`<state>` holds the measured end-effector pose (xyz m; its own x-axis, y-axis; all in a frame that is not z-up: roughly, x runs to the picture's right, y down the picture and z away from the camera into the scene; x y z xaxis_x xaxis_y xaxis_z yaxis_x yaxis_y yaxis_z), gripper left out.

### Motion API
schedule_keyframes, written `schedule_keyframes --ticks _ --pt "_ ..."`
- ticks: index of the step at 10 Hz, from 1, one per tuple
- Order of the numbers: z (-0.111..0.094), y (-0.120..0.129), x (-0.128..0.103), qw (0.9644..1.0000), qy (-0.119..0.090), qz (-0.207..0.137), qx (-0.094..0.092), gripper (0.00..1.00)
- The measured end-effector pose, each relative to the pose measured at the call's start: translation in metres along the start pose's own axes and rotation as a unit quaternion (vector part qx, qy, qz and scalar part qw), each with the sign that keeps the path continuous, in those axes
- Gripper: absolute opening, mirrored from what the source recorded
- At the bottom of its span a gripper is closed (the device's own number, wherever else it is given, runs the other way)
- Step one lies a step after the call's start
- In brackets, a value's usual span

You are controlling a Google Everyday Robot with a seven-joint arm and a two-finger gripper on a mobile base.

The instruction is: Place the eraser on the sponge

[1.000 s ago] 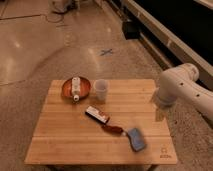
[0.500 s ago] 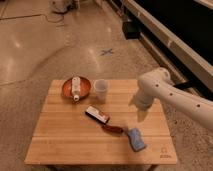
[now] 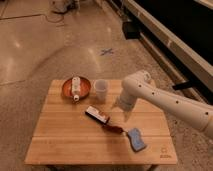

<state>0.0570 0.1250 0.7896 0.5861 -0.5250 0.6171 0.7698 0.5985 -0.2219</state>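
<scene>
The eraser (image 3: 96,114), a small oblong block with a white top, red edge and black base, lies near the middle of the wooden table (image 3: 65,142). The sponge (image 3: 136,139), a small blue pad, rests toward the front right of the table. Between them lies a flat dark-red item (image 3: 114,129). My gripper (image 3: 121,111) hangs from the white arm (image 3: 165,100) just right of the eraser and behind the sponge, low over the table.
An orange bowl (image 3: 76,88) holding a white bottle-like thing sits at the table's back left. A white cup (image 3: 101,90) stands beside it, close to the arm. Shiny floor with a blue cross mark (image 3: 106,51) lies beyond the table.
The arm has swung left across the table, from its right edge toward the middle, bringing the gripper close to the eraser. The objects have not moved.
</scene>
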Motion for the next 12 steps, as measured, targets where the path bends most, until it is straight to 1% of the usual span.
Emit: schedule_keyframes --ticks 1,2,3,4,5,6,7,8,9,10,11,12 --pt "0.006 -0.012 -0.007 0.9992 -0.01 -0.039 0.007 0.65" --pt "0.011 -0.021 -0.013 0.997 -0.019 -0.073 0.013 0.65" --pt "0.018 -0.035 -0.024 0.9908 -0.035 -0.129 0.022 0.65" --pt "0.022 -0.043 -0.031 0.9843 -0.044 -0.169 0.027 0.65" --pt "0.025 -0.049 -0.035 0.9777 -0.05 -0.202 0.032 0.65" --pt "0.028 -0.059 -0.039 0.9675 -0.049 -0.245 0.039 0.65" --pt "0.03 -0.071 -0.038 0.954 -0.034 -0.294 0.05 0.65" --pt "0.03 -0.08 -0.033 0.9424 -0.011 -0.329 0.059 0.65" --pt "0.027 -0.086 -0.028 0.9318 0.014 -0.356 0.069 0.65" --pt "0.023 -0.092 -0.021 0.9169 0.048 -0.388 0.079 0.65" --pt "0.02 -0.092 -0.017 0.9093 0.065 -0.403 0.083 0.65" --pt "0.019 -0.093 -0.017 0.9071 0.069 -0.407 0.084 0.65"
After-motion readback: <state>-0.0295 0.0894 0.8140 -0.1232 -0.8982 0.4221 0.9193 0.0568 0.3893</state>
